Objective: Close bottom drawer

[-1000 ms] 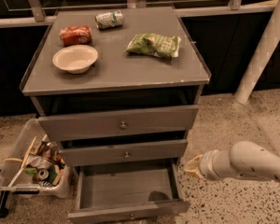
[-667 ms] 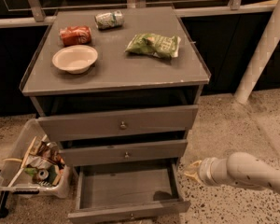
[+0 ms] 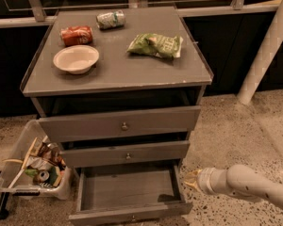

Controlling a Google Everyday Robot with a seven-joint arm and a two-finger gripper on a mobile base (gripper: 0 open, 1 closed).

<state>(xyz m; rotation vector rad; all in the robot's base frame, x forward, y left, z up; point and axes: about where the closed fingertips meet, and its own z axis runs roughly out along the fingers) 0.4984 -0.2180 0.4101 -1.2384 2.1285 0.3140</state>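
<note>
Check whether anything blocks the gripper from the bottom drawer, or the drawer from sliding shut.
Nothing visible does. The gripper sits just right of the open bottom drawer; the drawer looks empty inside.

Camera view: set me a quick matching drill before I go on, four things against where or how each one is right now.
Things
1. bottom drawer
2. end effector
3. white bowl
4. green bag

Places or states
A. lying on the right side of the cabinet top
B. low, just off the right side of the bottom drawer
C. pulled out, nothing visible inside
D. upright on the left side of the cabinet top

Pairs: 1-C, 2-B, 3-D, 4-A
</note>
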